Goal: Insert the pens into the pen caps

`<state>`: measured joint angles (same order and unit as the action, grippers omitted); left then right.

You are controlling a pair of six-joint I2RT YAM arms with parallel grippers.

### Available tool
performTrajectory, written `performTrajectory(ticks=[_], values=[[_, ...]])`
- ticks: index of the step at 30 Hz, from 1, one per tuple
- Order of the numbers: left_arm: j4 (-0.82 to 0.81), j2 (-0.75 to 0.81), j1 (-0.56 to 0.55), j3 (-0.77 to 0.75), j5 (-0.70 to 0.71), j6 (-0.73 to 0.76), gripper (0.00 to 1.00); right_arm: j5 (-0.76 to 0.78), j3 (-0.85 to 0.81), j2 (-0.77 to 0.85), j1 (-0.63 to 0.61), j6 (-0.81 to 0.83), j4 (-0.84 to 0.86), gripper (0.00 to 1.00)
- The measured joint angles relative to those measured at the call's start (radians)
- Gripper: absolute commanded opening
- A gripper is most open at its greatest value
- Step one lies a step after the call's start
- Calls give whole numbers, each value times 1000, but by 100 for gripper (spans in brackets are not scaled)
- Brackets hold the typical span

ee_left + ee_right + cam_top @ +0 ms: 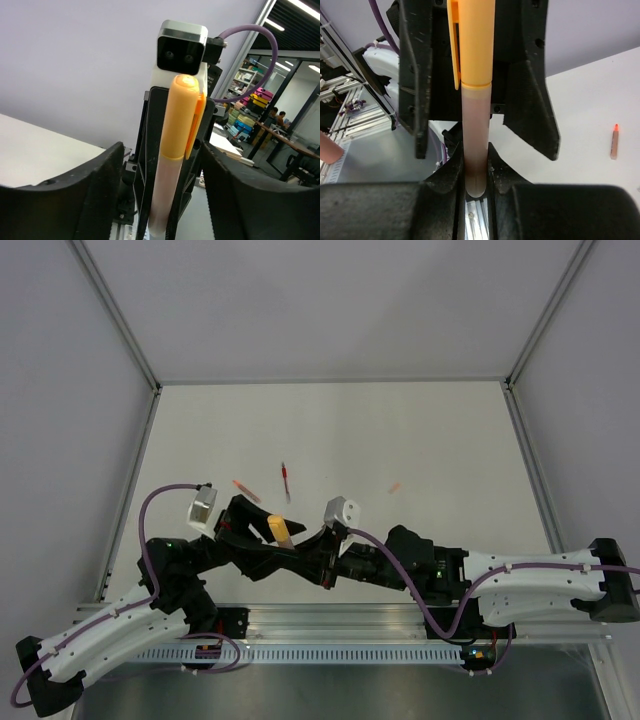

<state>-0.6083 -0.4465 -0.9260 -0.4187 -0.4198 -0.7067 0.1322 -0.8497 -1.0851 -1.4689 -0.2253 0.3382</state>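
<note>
A pale salmon pen (476, 130) with the orange cap (475, 40) seated on its end stands between the two grippers above the table's near edge. My right gripper (476, 170) is shut on the bare end of the barrel. My left gripper (162, 150) is open, its fingers (415, 75) standing apart on either side of the orange cap (182, 115) without touching it. From above, the cap (278, 528) shows where both grippers meet. The dark red pen (286, 482) lies on the table farther back, with a small reddish piece (245, 488) to its left.
A small orange piece (394, 486) lies on the table to the right. A salmon stick with a red tip (615, 141) lies on the white surface in the right wrist view. The aluminium rail (330, 618) runs along the near edge under both arms.
</note>
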Motion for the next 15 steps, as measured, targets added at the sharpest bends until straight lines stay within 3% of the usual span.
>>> performTrajectory(ticks=[6, 15], values=[[79, 0, 0, -1, 0, -6, 93, 16, 0, 58, 0, 13, -73, 0], [242, -5, 0, -51, 58, 9, 100, 69, 0, 106, 0, 10, -202, 0]])
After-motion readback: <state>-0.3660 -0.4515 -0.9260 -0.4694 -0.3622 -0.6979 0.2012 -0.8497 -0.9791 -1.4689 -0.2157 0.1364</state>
